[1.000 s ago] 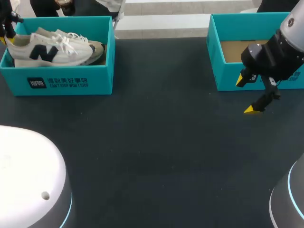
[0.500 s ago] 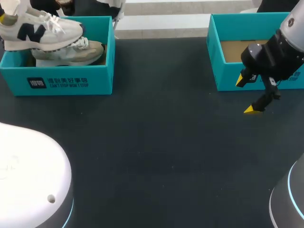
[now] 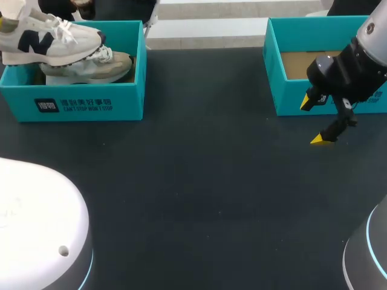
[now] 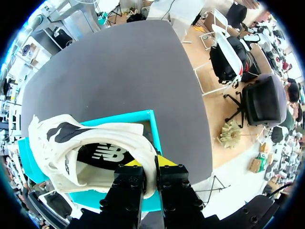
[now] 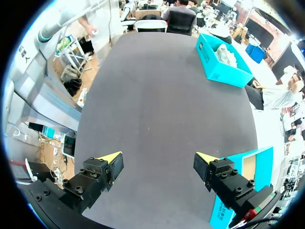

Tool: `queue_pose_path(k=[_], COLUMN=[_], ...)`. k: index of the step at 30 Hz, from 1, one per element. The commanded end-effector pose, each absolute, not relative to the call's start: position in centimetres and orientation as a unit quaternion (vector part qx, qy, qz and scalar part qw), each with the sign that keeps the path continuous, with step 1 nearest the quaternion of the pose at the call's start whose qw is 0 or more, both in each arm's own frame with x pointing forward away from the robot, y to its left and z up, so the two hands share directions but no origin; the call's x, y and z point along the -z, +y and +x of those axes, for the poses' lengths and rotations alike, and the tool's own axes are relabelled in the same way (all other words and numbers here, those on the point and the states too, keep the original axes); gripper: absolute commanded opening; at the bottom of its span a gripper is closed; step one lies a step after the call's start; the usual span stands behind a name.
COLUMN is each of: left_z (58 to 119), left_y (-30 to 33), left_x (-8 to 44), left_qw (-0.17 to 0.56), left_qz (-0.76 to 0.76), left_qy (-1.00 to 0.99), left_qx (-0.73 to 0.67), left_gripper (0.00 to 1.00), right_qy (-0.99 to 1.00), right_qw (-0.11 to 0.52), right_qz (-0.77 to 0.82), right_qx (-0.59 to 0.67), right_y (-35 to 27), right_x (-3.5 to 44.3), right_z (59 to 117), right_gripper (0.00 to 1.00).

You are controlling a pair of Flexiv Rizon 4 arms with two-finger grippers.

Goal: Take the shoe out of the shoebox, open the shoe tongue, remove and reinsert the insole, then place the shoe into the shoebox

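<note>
A white shoe with a navy logo (image 3: pixel 54 37) hangs tilted above the left teal shoebox (image 3: pixel 91 106), clear of its rim. My left gripper (image 4: pixel 151 164) is shut on the shoe's heel collar (image 4: pixel 95 143), and the box rim (image 4: pixel 125 118) shows beneath the shoe. In the head view that gripper lies almost entirely past the left edge. A second, beige-soled shoe (image 3: pixel 97 67) lies inside the box. My right gripper (image 3: pixel 317 121) hangs open and empty over the dark table, just in front of the right teal box (image 3: pixel 290 99).
The right teal box (image 5: pixel 264 157) beside my right gripper (image 5: pixel 157 164) has a bare cardboard floor. The far shoebox (image 5: pixel 221 64) sits across the dark table (image 3: pixel 199 181). Rounded white arm bases fill the near left and near right corners.
The left gripper has lifted the white shoe up out of the left box, uncovering the second shoe beneath. The right arm has not moved.
</note>
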State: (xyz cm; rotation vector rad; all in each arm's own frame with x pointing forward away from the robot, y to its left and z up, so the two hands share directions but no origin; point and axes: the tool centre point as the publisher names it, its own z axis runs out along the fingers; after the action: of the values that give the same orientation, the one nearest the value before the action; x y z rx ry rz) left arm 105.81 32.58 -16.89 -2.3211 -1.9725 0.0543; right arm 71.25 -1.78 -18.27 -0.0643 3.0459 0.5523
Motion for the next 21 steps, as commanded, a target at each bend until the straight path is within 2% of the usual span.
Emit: queue_pose_path(k=[1, 5, 12, 21], left_z=[105.7, 105.7, 100.4, 96.5], left_y=[32.6, 32.6, 30.1, 27.4], left_x=[16.7, 16.7, 14.7, 12.7], left_qw=[0.047, 0.047, 0.022, 0.007], left_qz=[-0.761, -0.761, -0.748, -0.7], left_qy=[-0.647, -0.647, -0.662, -0.713], left_qx=[-0.016, -0.016, 0.027, 0.036], left_gripper=[0.0, 0.0, 0.0, 0.0], right_qy=[0.984, 0.984, 0.984, 0.984], right_qw=[0.022, 0.022, 0.022, 0.022], right_qz=[-0.021, -0.021, -0.021, -0.021], right_qx=[-0.177, -0.177, -0.177, -0.177], right_y=[-1.7, -1.7, -1.7, -1.7], right_x=[18.4, 18.4, 18.4, 18.4], right_z=[71.4, 71.4, 71.4, 71.4], right_gripper=[1.0, 1.0, 1.0, 1.0])
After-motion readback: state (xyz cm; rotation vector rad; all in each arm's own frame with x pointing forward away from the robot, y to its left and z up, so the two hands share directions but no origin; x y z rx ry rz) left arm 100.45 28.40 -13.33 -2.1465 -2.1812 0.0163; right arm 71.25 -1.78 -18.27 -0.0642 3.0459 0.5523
